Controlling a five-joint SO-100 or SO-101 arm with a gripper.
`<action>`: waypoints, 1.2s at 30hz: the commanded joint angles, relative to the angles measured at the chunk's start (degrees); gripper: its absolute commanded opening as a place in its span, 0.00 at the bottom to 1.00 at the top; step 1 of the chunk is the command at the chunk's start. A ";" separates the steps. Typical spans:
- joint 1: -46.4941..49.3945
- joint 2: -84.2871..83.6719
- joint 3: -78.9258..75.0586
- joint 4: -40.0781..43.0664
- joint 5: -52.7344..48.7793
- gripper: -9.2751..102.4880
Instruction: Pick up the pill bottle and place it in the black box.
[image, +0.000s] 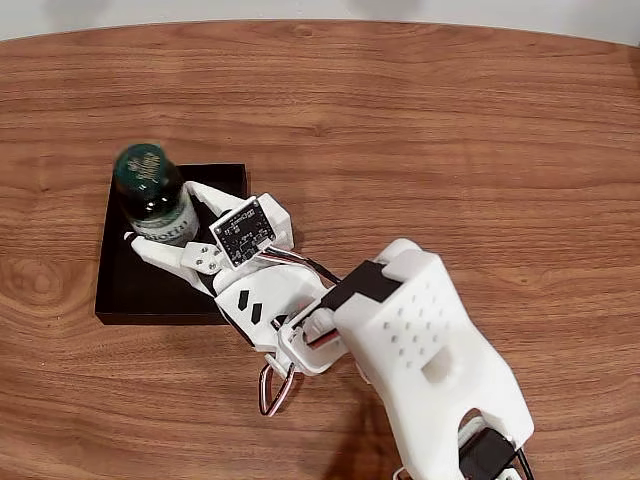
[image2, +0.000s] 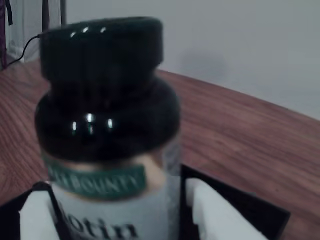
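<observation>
Bottle (image: 152, 192) sitting in the left part of the fixed view, upright-ish, green cap toward the upper left, white label peeking out below it. Gripper opening, white fingers (image: 165, 257) on either side of the label. Positioned over the box (image: 120, 300), a flat black tray at mid-left on the wood table (image: 450, 130). Can't tell whether touching the tray floor or held just above it. Further right, little black circuit board (image: 243, 231) mounted on the gripper, then red and white wires (image: 275, 385) looping below, then the chunky white arm (image: 430, 350) running down to the lower right corner.

Wrist view: bottle (image2: 107, 115) huge and blurry, taking up the left and centre, dark cap up top, green band and "otin" lettering at the bottom. White fingers (image2: 35, 220) on both sides of the label along the bottom edge. Black box corner (image2: 260, 212) poking out lower right, brown table (image2: 250, 135) beyond, plain grey wall (image2: 240, 45) across the top right.
</observation>
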 joint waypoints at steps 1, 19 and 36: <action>0.79 -0.62 -3.16 -1.49 0.79 0.40; 1.32 4.04 3.34 -0.18 0.26 0.43; 5.10 21.27 16.88 9.76 4.39 0.40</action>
